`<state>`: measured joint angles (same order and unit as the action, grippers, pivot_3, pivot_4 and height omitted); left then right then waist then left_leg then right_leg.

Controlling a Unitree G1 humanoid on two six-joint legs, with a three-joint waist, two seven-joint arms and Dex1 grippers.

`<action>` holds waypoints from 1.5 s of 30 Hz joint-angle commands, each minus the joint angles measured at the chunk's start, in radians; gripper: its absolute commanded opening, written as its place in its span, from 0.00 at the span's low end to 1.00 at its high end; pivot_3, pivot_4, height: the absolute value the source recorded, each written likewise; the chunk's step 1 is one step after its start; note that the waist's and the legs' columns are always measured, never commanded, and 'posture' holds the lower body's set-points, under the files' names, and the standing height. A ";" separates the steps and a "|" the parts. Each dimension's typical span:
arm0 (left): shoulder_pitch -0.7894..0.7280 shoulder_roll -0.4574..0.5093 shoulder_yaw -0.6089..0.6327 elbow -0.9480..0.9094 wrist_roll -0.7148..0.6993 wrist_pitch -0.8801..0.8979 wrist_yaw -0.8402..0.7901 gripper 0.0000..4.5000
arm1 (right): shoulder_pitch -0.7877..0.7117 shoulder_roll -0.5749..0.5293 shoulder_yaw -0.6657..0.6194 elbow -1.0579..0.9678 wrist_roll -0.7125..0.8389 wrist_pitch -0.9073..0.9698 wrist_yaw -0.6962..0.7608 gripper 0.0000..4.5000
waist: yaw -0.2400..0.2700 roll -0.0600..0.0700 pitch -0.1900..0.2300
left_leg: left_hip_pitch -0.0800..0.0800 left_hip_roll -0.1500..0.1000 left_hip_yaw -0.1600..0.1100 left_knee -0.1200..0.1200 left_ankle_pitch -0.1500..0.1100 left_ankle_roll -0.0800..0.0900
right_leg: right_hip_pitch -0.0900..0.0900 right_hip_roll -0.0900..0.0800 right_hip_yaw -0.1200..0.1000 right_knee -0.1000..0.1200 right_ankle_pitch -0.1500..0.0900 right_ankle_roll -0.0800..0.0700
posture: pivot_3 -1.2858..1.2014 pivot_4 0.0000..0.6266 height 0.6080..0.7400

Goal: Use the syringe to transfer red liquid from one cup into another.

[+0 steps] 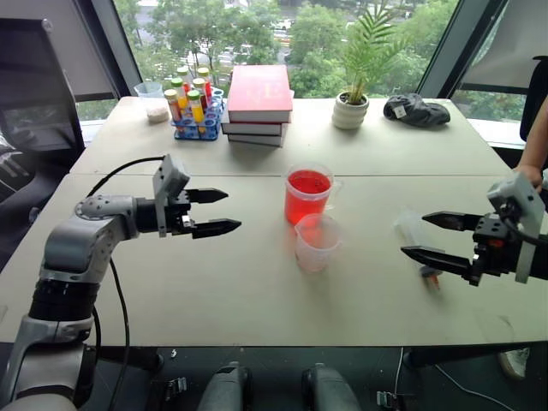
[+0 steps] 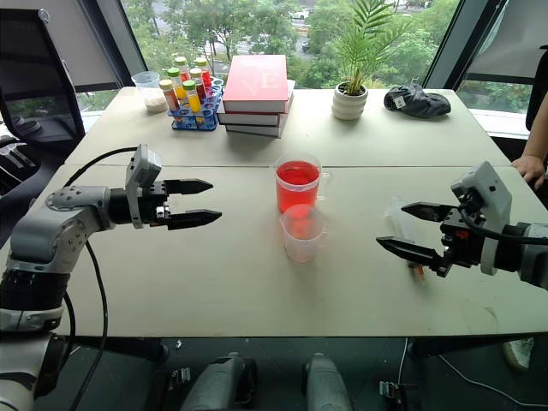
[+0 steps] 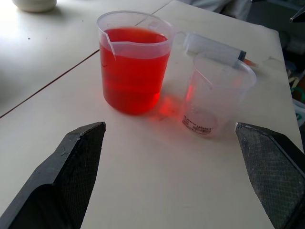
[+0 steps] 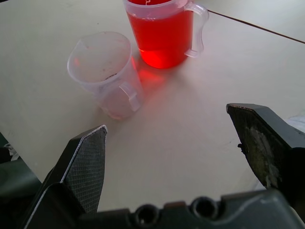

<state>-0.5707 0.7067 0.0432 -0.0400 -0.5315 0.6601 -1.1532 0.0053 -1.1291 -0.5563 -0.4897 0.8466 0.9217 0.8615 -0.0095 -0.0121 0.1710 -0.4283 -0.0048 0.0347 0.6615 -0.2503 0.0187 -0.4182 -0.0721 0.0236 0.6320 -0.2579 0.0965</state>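
Overhead, we see the syringe (image 1: 417,242) lying on the table to the right of the handled cup (image 1: 307,194) of red liquid (image 1: 308,182), partly hidden behind the right gripper (image 1: 437,236), whose fingers are spread wide and empty; we should close across the barrel's middle. From the left wrist, the left gripper (image 3: 174,167) is likewise spread and empty, facing both cups, with the syringe behind the smaller cup (image 3: 214,98). From the right wrist, the small cup sits just in front of the handled cup.

Two clear cups stood on the table: one taller handled cup (image 1: 308,195) full of red liquid (image 1: 309,181) and one shorter cup (image 1: 317,242). There was one syringe (image 1: 413,235), one stack of three books (image 1: 259,104), one potted plant (image 1: 353,101), one tube rack (image 1: 195,124) holding about six capped tubes (image 1: 196,107), one small container (image 1: 155,103) and one dark bundle (image 1: 416,110).
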 commanded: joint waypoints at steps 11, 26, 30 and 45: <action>-0.016 0.031 0.001 -0.043 -0.037 0.020 -0.014 1.00 | -0.018 -0.001 -0.038 -0.029 0.011 0.031 -0.017 0.98 | 0.000 0.000 0.000 | 0.000 0.000 0.000 0.000 0.000 0.000 | 0.000 0.000 0.000 0.000 0.000 0.000 | 0.52 0.24 1.00; -0.009 0.009 -0.006 -0.061 -0.056 0.026 0.009 1.00 | -0.087 -0.002 0.029 0.011 -0.028 0.130 -0.162 0.98 | -0.001 0.000 0.000 | 0.000 0.000 0.000 0.000 0.000 0.000 | 0.000 0.000 0.000 0.000 0.000 0.000 | 0.52 0.24 1.00; -0.013 -0.004 -0.014 -0.053 -0.053 0.016 0.012 1.00 | -0.225 -0.033 0.133 0.118 -0.020 0.289 -0.215 0.98 | -0.003 0.000 0.000 | 0.000 0.000 0.001 0.000 0.000 0.000 | -0.001 -0.001 -0.001 0.000 0.000 -0.001 | 0.52 0.24 1.00; 0.038 -0.049 -0.006 -0.098 -0.059 -0.001 0.067 1.00 | -0.750 0.066 0.771 0.709 -0.346 0.416 -0.183 0.98 | -0.003 0.001 0.000 | -0.008 -0.002 0.004 -0.002 0.000 0.000 | -0.011 -0.003 -0.001 0.000 0.001 0.000 | 0.52 0.24 1.00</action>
<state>-0.5373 0.6525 0.0160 -0.0979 -0.5782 0.6700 -1.0954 -0.7100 -1.0595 0.2002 0.1791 0.5426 1.3667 0.6557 -0.0122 -0.0114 0.1709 -0.4365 -0.0069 0.0385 0.6596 -0.2501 0.0188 -0.4291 -0.0755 0.0222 0.6319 -0.2562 0.0972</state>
